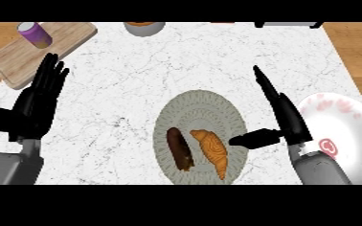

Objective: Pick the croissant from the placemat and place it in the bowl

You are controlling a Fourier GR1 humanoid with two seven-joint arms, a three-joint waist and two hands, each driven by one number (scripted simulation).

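A golden-brown croissant lies on the oval grey placemat in the middle of the counter, next to a dark brown pastry on its left. My right hand hovers just right of the placemat, open, fingers straight and pointing away, thumb reaching toward the croissant without touching it. The white bowl with pink marks sits at the right edge, beside that hand. At the left edge my left hand rests open, fingers up.
A wooden cutting board with a purple can lies at the back left. A grey bowl-like dish stands at the back centre. A dark object lies at the back right.
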